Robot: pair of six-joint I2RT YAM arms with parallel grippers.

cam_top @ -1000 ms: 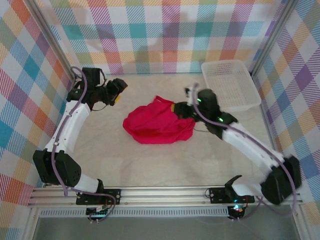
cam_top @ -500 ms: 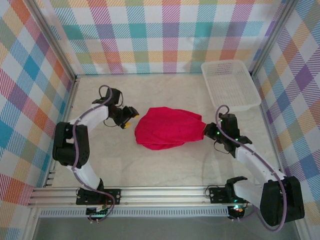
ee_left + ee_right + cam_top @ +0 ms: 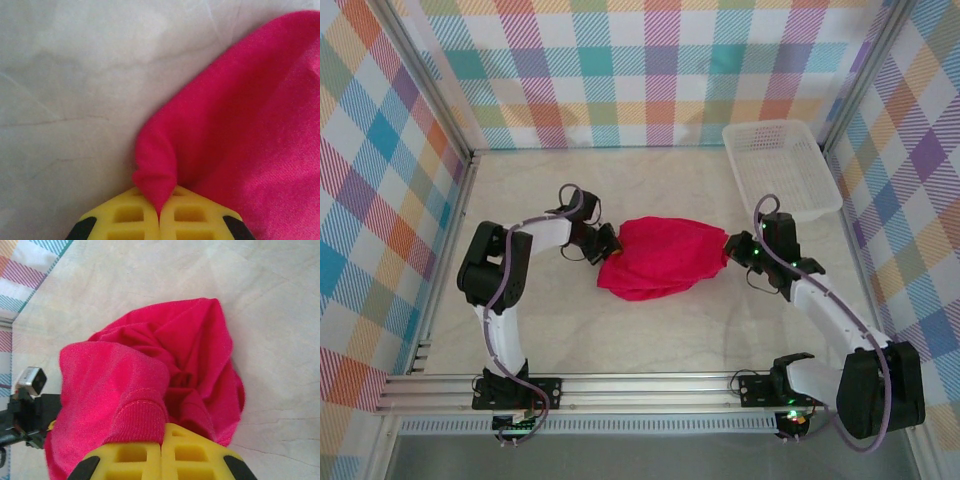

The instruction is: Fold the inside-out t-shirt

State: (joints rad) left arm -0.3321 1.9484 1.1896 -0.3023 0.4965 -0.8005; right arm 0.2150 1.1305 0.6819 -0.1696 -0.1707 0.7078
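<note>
The inside-out t-shirt (image 3: 660, 257) is a crumpled bright red bundle in the middle of the table. My left gripper (image 3: 607, 243) sits at the bundle's left edge; in the left wrist view a fold of the t-shirt (image 3: 240, 130) is pinched between the shut yellow fingers (image 3: 125, 215) of that gripper (image 3: 161, 216). My right gripper (image 3: 732, 246) is at the bundle's right end. In the right wrist view it (image 3: 162, 452) is shut on a ribbed hem of the t-shirt (image 3: 145, 380), whose cloth bunches up ahead of it.
A white mesh basket (image 3: 780, 170) stands at the back right, close behind the right arm. Checked walls (image 3: 620, 70) and metal frame posts enclose the pale marble tabletop (image 3: 650, 340). The left arm's camera (image 3: 32, 380) shows beyond the cloth.
The left arm has come down to the shirt's left edge and its jaws have shut on a fold. The right gripper pulled its end rightward, stretching the bundle.
</note>
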